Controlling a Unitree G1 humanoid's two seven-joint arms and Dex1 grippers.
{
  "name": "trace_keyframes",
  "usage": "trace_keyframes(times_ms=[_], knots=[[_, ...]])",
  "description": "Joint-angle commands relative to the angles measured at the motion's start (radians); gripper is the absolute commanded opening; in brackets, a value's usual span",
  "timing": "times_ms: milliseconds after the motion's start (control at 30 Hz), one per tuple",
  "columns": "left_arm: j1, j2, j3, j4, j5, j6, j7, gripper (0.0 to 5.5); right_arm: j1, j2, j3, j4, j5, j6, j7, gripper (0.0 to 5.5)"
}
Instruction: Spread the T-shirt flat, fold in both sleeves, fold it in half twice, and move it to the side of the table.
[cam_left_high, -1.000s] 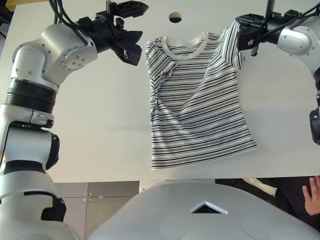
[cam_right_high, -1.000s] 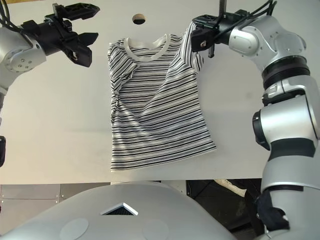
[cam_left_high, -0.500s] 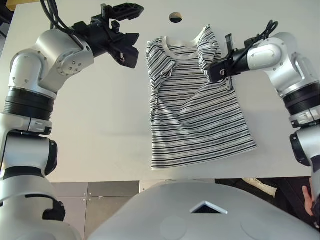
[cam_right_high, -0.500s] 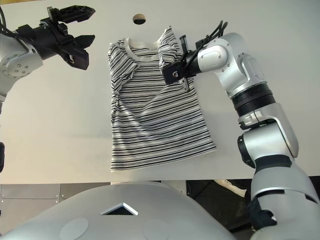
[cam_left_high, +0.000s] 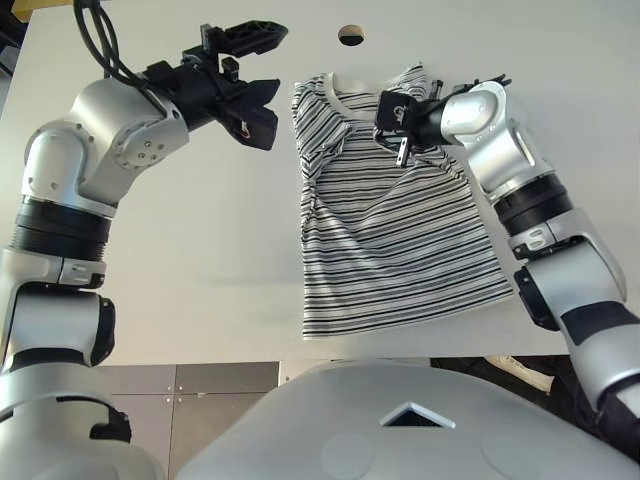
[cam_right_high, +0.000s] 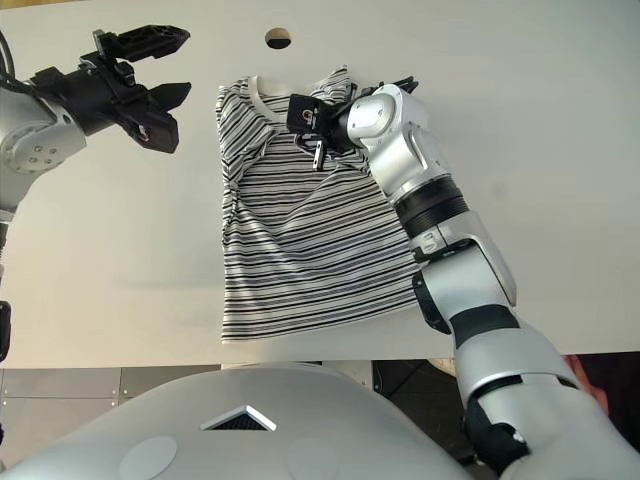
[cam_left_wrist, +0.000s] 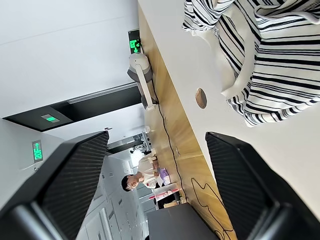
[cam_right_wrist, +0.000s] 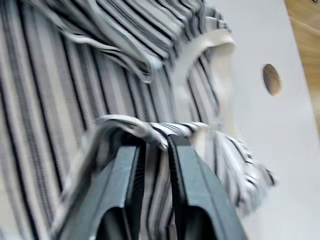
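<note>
striped t-shirt (cam_left_high: 390, 240) lies mid-bench (cam_left_high: 200, 250), mostly flat | right pincer (cam_left_high: 398, 130) opening to let go of its right sleeve, held over the chest | left pincer (cam_left_high: 262, 70) wide apart, empty, beside the collar | i judge both halvings and the side move still to do

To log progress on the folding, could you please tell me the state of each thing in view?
T-shirt: lying on the table, wrinkled, not folded in half.
right sleeve: drawn over the chest.
right gripper: opening, letting go of the right sleeve.
left gripper: open, empty.
</note>
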Motion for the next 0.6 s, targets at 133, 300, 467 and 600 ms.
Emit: trace_keyframes(times_ms=[133, 300, 467, 600], knots=[[0.029, 0.009, 0.016, -0.035, -0.007, 0.018, -0.021, 3.62, -0.119, 0.058, -0.097, 0.117, 0.056, -0.013, -0.132, 2.08], [0.035, 0.021, 0.031, -0.102, -0.048, 0.015, -0.065, 3.62, -0.131, 0.014, -0.169, -0.011, 0.149, -0.041, -0.071, 2.69], [0.157, 0.111, 0.033, -0.288, -0.201, -0.03, -0.224, 3.62, 0.016, -0.319, -0.072, -0.351, 0.16, -0.301, 0.316, 2.69], [0.335, 0.231, 0.043, -0.463, -0.334, -0.025, -0.372, 3.62, 0.241, -0.615, -0.049, -0.653, 0.234, -0.402, 0.585, 2.69]])
